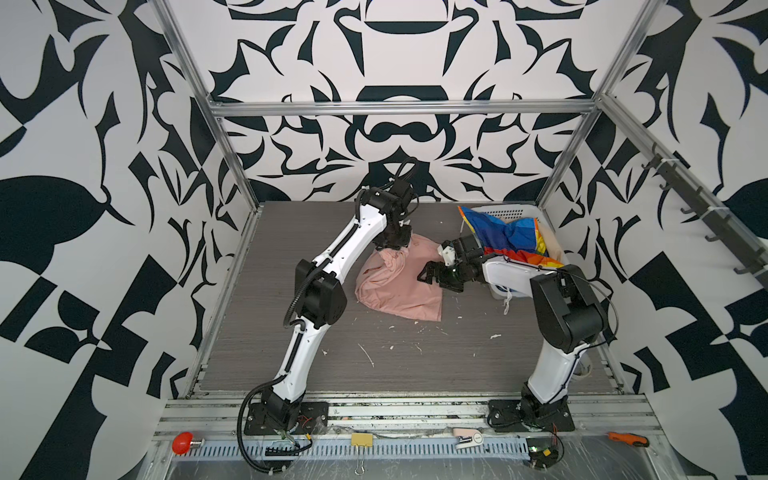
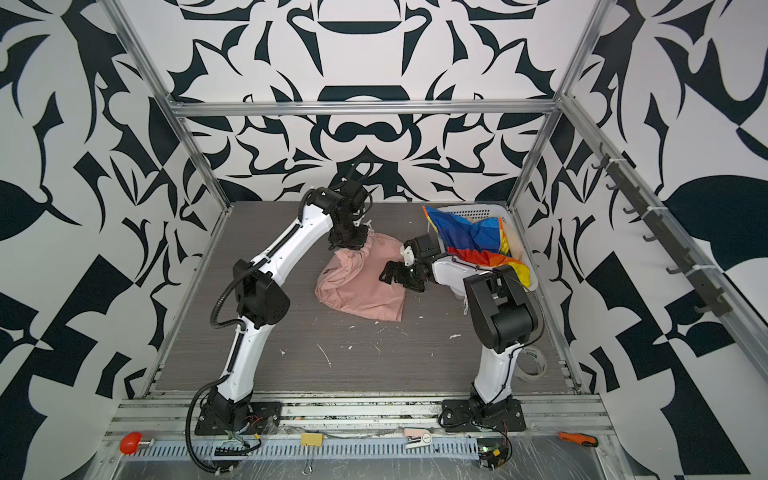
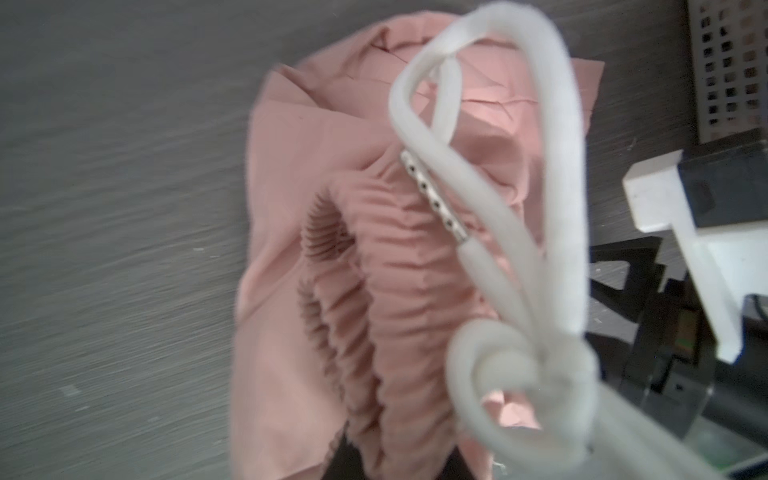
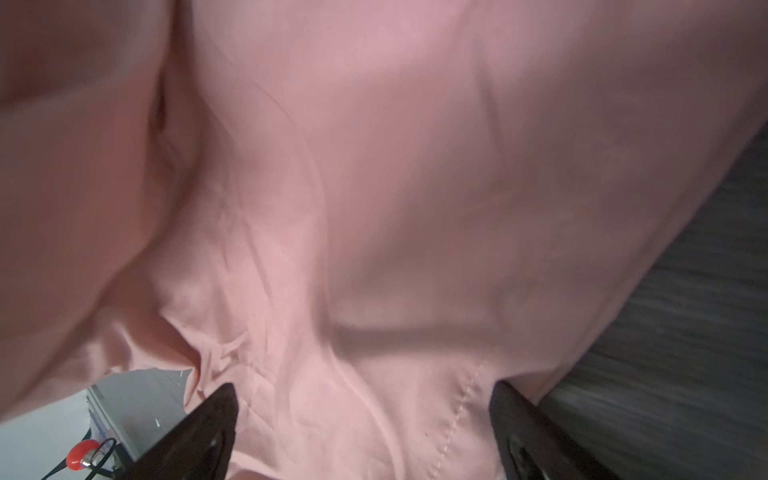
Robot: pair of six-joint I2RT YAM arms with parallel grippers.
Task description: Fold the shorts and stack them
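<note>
Three pairs are counted: the salmon-pink shorts (image 1: 399,291) crumpled mid-table, the rainbow-striped shorts (image 1: 503,232) draped over one white perforated basket (image 1: 511,206) at the far right corner, and the beige shorts (image 1: 550,245) tucked inside it. The grey table (image 1: 415,365) is littered with white scraps. One red knob (image 1: 183,442), one yellow binder clip (image 1: 360,440) and one orange-handled tool (image 1: 627,439) are laid along the front edge. The basket's front is partly hidden by the right arm (image 1: 561,303). Two arms are bent inward. The left gripper (image 1: 392,246) is pointed down and pinched tight on the pink pair's gathered waist, which is raised off the table; the white drawstring (image 3: 540,208) is looped close to the wrist camera. The right gripper (image 4: 365,399) is held low over the same pair's right side, fingers spread wide, nothing gripped.
</note>
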